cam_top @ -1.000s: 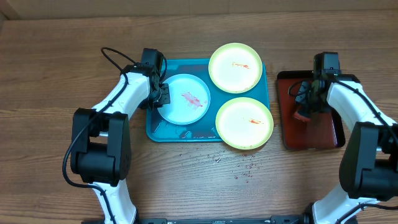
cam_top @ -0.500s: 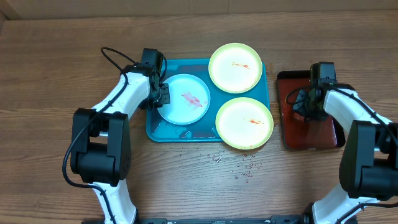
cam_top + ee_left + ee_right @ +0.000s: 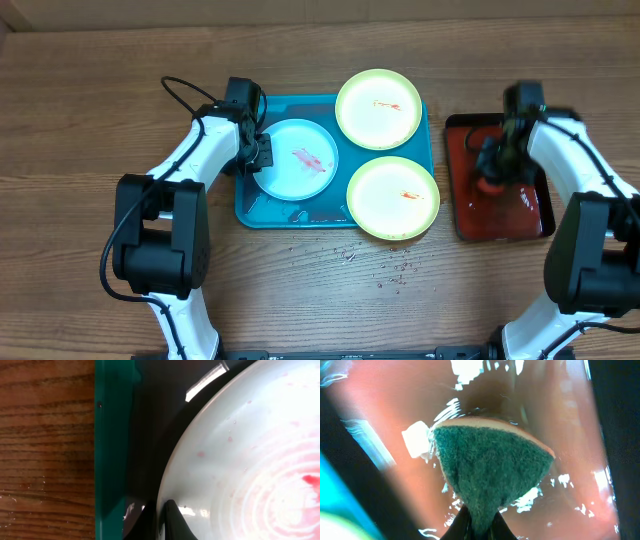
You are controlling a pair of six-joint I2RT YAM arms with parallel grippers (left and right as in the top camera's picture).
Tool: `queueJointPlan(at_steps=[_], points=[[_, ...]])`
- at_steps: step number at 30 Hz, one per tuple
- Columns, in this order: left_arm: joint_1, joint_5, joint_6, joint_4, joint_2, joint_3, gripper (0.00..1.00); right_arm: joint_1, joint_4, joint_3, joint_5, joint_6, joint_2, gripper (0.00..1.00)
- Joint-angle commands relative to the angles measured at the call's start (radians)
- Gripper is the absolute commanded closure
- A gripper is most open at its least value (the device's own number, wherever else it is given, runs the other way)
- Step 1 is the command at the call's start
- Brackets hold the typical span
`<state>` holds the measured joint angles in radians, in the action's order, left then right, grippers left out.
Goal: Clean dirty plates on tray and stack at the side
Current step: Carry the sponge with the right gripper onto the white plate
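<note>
A pale blue-white plate with a red smear lies at the left of the teal tray. My left gripper is shut on this plate's left rim; in the left wrist view the fingertips pinch the plate's edge above the tray floor. Two pale yellow-green plates, one at the back and one at the front, overlap the tray's right side, each with a small red mark. My right gripper is shut on a green scrub sponge over the dark red tray.
The dark red tray sits to the right of the teal one, and its floor looks wet. Small crumbs are scattered on the wooden table in front of the teal tray.
My right gripper has closed on the sponge in the red tray and shifted slightly. The left arm and the plates have not moved.
</note>
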<state>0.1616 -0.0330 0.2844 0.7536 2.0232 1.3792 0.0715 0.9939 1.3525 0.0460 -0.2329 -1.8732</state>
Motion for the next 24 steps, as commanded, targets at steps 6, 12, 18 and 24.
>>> queueJointPlan(at_steps=[6, 12, 18, 24], points=[[-0.029, 0.160, -0.027, 0.002, 0.038, -0.021, 0.96, -0.174, 0.010, 0.240, -0.478, 0.129, 0.012, 0.96], [-0.055, 0.252, -0.026, 0.009, 0.038, -0.021, 0.96, -0.389, -0.129, 0.236, -0.473, 0.005, 0.012, 0.96], [-0.082, 0.315, -0.026, 0.010, 0.038, -0.021, 0.96, -0.570, -0.244, 0.236, -0.300, -0.129, -0.019, 0.96], [-0.108, 0.314, -0.027, 0.027, 0.038, -0.021, 0.96, -0.621, -0.318, 0.237, -0.283, -0.197, -0.136, 0.96]])
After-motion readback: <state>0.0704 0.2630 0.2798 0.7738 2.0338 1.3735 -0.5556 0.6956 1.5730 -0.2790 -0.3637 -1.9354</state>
